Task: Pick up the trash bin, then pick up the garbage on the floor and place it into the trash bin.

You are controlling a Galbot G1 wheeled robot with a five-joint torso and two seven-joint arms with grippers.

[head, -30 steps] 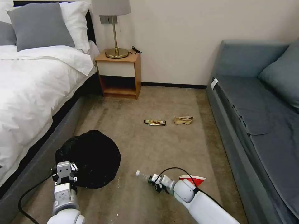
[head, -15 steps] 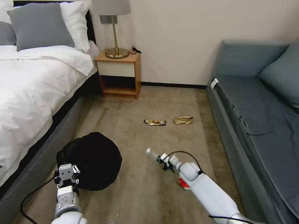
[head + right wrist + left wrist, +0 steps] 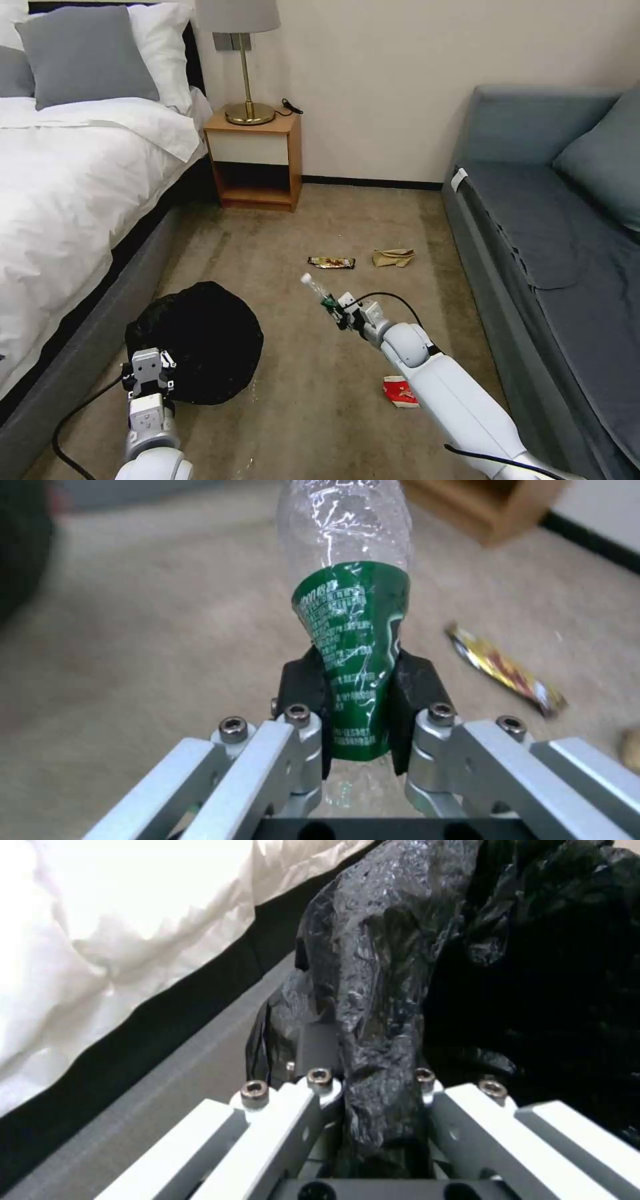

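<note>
Pinched hard across the green label: right fingers black-padded, pressing the clear bottle into a waist at mid-body. Right gripper now well off the carpet, up and forward from a second ago, when down low near the red-white snack bag. Bag uncovered by that lift, lying flat on the floor just beside the right arm. Bottle clearly airborne, so the pick judged done; the carry across to the bin left to do.

Long axis of the bottle in line with the gripper, running straight out from between the fingers. Capped neck leading, aimed slightly down and away toward the nightstand and slightly to the robot's left; base end tucked back past the pads.

Left fingers shut on a thick fold of black liner at the rim of the trash bin, held at the robot's left beside the bed, mouth open upward, shifted only a little over the same second. Bin well apart from the bottle, off to its left.

Farther out on the floor, untouched: gold-brown candy wrapper and tan paper wad, near each other, toward the wall.
</note>
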